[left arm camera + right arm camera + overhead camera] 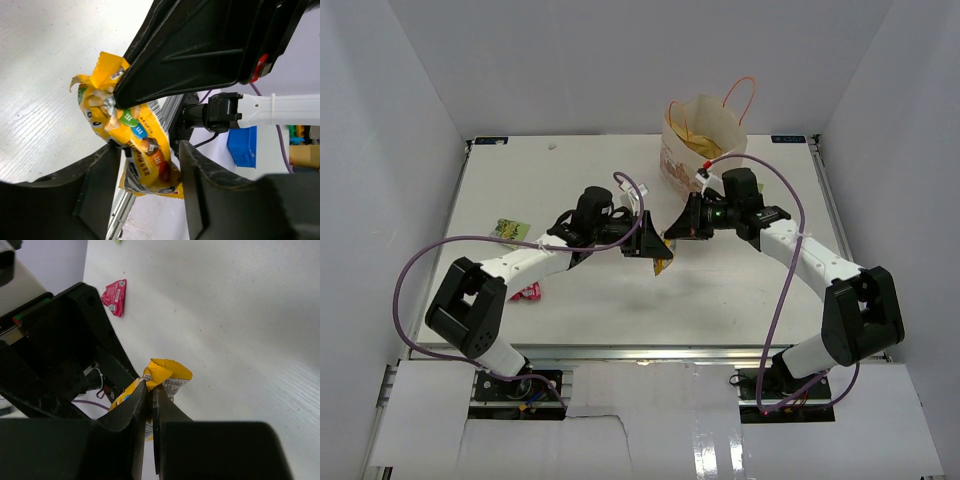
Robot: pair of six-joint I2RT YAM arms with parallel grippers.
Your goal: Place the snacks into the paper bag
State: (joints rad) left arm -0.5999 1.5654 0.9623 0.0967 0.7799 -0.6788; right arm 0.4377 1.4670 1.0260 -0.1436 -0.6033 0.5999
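Note:
The yellow packet hangs above the middle of the table between both grippers. My right gripper is shut on its crumpled top end, as the right wrist view shows with the packet pinched there. My left gripper is open, its fingers on either side of the packet with gaps showing. The paper bag stands upright at the back, just right of centre, with something tan-yellow inside. A pink packet and a light-green packet lie at the left. The dark-brown packet is out of view.
The pink packet also shows in the right wrist view. White walls enclose the table on three sides. Purple cables loop off both arms. A blue bin sits beyond the table's near edge.

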